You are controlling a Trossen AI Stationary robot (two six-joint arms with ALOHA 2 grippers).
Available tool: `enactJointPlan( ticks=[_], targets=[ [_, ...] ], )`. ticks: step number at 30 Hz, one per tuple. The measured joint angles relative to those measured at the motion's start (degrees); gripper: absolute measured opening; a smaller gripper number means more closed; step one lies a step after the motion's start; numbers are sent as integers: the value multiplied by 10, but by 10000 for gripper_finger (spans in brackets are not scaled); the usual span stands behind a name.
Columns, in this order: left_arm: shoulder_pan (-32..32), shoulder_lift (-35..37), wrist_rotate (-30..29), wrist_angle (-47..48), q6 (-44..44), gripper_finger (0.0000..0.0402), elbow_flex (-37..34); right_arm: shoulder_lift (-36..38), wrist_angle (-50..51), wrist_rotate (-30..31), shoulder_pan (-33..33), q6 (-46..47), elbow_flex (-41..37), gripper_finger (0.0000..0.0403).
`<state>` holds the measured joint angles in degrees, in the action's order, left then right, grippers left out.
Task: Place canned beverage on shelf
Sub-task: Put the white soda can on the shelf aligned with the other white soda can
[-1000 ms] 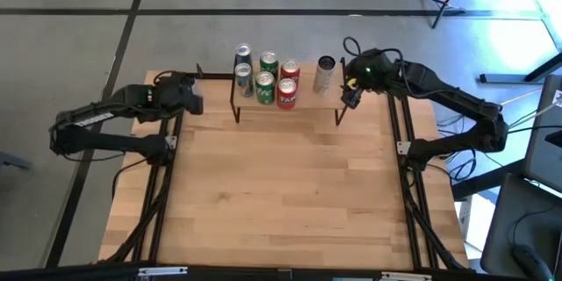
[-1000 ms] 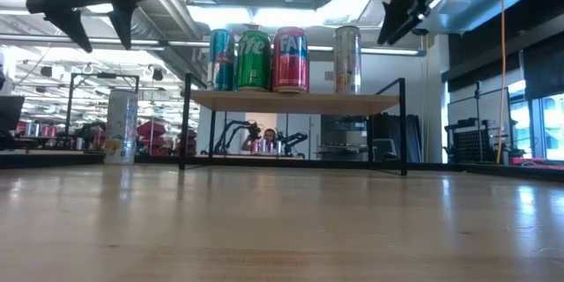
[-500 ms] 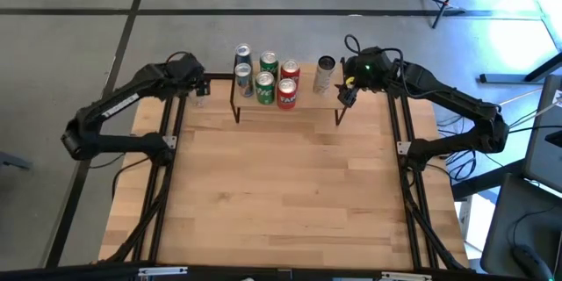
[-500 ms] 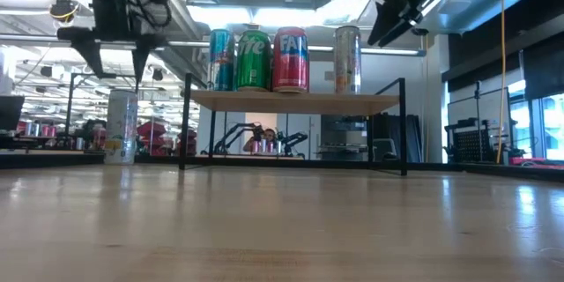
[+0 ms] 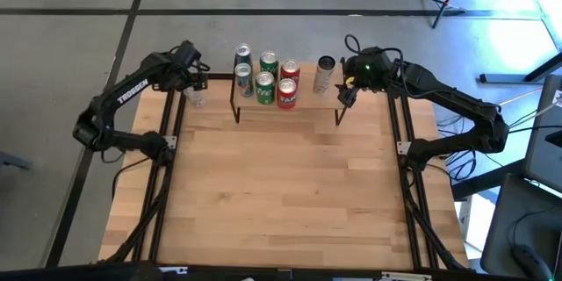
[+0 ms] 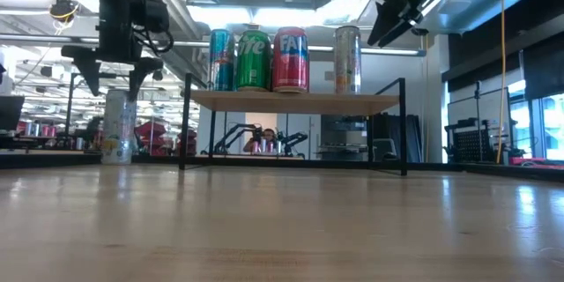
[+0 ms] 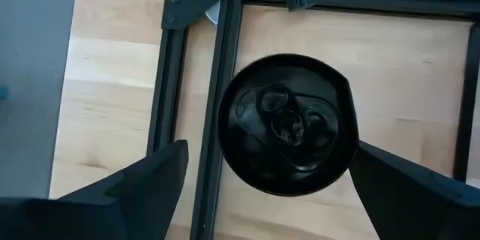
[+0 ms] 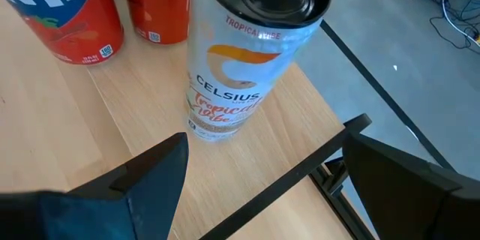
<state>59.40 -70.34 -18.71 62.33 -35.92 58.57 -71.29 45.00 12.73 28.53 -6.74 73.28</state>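
Note:
A tall pale can [image 6: 117, 128] stands on its base on the tabletop at the far left, left of the shelf [image 6: 295, 100]. My left gripper [image 6: 115, 84] points down over the can, open, with one finger on each side of its black top [image 7: 289, 124] and touching nothing. The shelf [image 5: 307, 97] carries several cans: blue, green and red ones, and a silver Celsius can [image 8: 240, 60] at its right end. My right gripper [image 5: 349, 92] hovers open just right of the Celsius can, above the shelf's right end.
Two red Fanta cans [image 8: 60, 7] stand next to the Celsius can. Black frame rails [image 7: 217, 82] run over the tabletop beside the pale can. The wide near part of the wooden tabletop [image 5: 281, 193] holds nothing.
My left gripper has swung toward the far edge and the shelf, turned to point more steeply down, and come down over the pale can until its fingers straddle the can's top. The can has stayed where it was.

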Motion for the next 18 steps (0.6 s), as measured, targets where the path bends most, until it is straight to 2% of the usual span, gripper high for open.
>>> enactJointPlan(
  ticks=[18],
  targets=[
    [-6, -2, 15, -22, -40, 342, 0, 0, -14, -5, 0, 3, 0, 337]
  ],
)
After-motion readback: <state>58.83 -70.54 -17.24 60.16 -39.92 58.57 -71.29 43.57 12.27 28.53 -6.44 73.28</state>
